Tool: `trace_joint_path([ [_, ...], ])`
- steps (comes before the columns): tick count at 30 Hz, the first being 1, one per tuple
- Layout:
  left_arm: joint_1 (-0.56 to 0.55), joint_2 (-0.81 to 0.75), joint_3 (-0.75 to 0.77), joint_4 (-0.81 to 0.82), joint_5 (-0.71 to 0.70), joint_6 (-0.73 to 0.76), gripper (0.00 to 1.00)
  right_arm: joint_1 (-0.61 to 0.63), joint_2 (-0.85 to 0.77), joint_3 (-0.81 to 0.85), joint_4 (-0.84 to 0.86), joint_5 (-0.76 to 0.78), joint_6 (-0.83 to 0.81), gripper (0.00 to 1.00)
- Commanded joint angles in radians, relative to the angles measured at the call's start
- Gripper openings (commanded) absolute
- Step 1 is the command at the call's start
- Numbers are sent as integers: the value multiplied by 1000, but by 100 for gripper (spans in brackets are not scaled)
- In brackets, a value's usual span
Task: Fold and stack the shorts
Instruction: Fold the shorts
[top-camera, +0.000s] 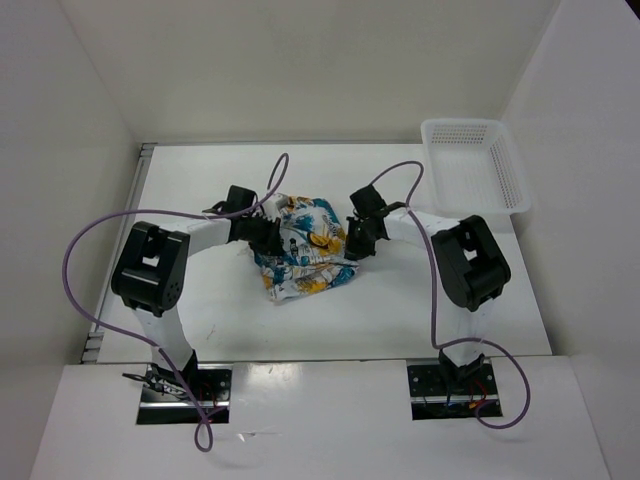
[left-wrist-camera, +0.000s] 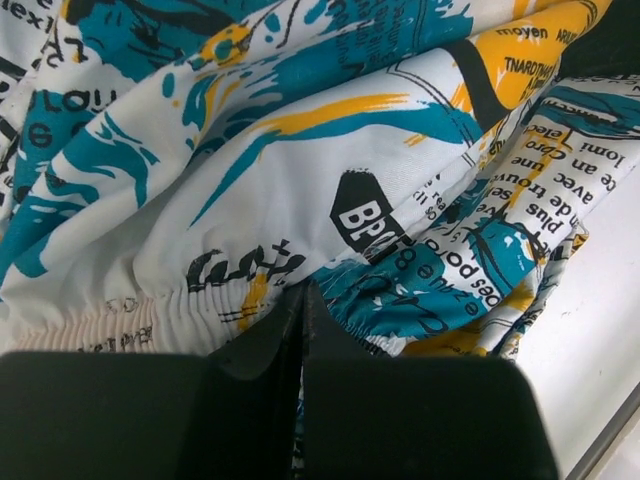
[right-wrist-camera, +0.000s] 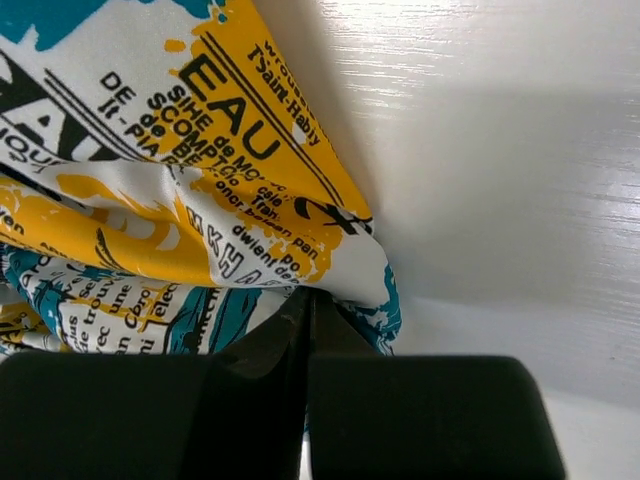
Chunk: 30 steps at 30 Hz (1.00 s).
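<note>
While the shorts (top-camera: 300, 250) are lying crumpled at the desk (top-camera: 200, 300) centre, unfolded and unstacked, left claw (top-camera: 268, 237) and right claw (top-camera: 355, 243) are each pinching fabric at opposite sides, closed tight; folding is looking barely begun.

Bright, even light; soft shadows and streaky glare on the table (right-wrist-camera: 500, 130); wrist views sharp.

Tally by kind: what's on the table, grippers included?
shorts: 1 crumpled bundle
basket: 1, white mesh
grippers: 2, left gripper and right gripper, both pinching the shorts
Total: 4
</note>
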Motion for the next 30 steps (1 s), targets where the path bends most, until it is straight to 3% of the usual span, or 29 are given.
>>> trace_joint_path([
  [1,5,14,-1,-40,6,7,3,9,-48,-50,-6,85,-9,0],
  [7,42,-56,77,-121,66,7,3,20,-175,165,-147,132,-52,0],
  [15,42,-87,145,-129,87,7,6,29,93,497,-124,27,-52,0],
  [21,51,-6,145,-106,49,7,6,29,333,686,-124,-33,-41,0],
  [30,51,40,136,-92,26,7,6,29,441,746,-144,38,-20,11],
])
